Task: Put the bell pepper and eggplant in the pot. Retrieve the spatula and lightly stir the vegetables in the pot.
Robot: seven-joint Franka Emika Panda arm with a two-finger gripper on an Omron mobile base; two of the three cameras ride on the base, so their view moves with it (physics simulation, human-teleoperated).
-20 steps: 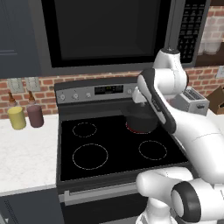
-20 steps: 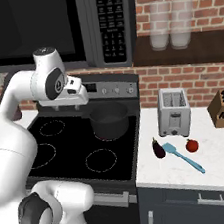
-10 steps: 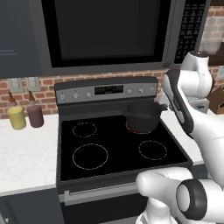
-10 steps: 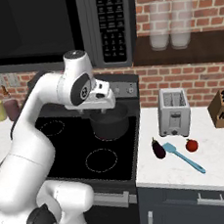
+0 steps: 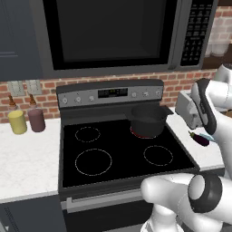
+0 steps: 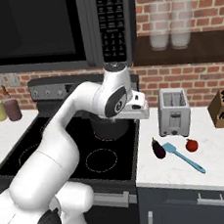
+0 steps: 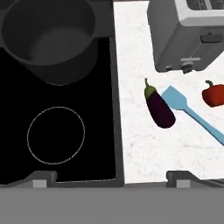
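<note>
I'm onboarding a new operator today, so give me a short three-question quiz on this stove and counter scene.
1. True or false: the pot already holds a vegetable.
2. Which thing lies between the eggplant and the bell pepper on the counter?
A. the spatula
B. the toaster
C. a knife block
3. Fill in: the gripper hangs over the counter's edge with its jaws ____.

Key
1. False: the pot is empty, and both vegetables lie on the counter.
2. A: its blade lies right beside the eggplant, and its handle runs past the pepper.
3. Open, holding nothing.
</note>
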